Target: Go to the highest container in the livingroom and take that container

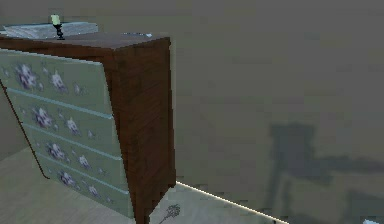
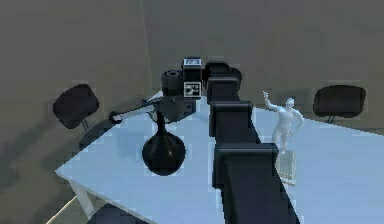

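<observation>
My tool (image 2: 132, 110) is hovering over the pale blue surface (image 2: 115, 180); I cannot tell whether it is holding anything. The black round-bellied narrow-necked vase (image 2: 165, 154) is standing close by the tool.

Arm (image 2: 243, 158): dark square bar in stepped segments, rising from the arm side view's bottom edge just right of the middle, reaching well up the picture
Wrist end: two small white squares (image 2: 191, 88) with black marks
Gripper (image 2: 122, 115): dark body left of the squares, thin fingers slanting left and downward
Load: cannot tell whether it holds anything
</observation>
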You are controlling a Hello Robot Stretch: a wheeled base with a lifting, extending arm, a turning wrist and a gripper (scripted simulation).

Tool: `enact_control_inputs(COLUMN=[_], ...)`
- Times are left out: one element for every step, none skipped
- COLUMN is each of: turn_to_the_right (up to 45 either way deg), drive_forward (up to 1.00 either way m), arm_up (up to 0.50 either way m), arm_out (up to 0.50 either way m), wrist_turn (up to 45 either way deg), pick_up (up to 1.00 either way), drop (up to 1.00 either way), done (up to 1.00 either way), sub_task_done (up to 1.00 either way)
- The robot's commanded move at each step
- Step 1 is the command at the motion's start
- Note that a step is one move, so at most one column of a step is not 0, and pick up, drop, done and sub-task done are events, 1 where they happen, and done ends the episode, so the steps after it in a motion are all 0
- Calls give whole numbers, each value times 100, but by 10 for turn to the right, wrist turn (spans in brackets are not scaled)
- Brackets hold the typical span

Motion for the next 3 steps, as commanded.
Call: enact_control_inputs(turn_to_the_right=[0,0,0], drive_forward=[0,0,0], arm_up=[0,-28,0], arm_out=[0,0,0], wrist_turn=[180,0,0], pick_up=[0,0,100], drop=[0,0,0], done=[0,0,0], sub_task_done=[0,0,0])
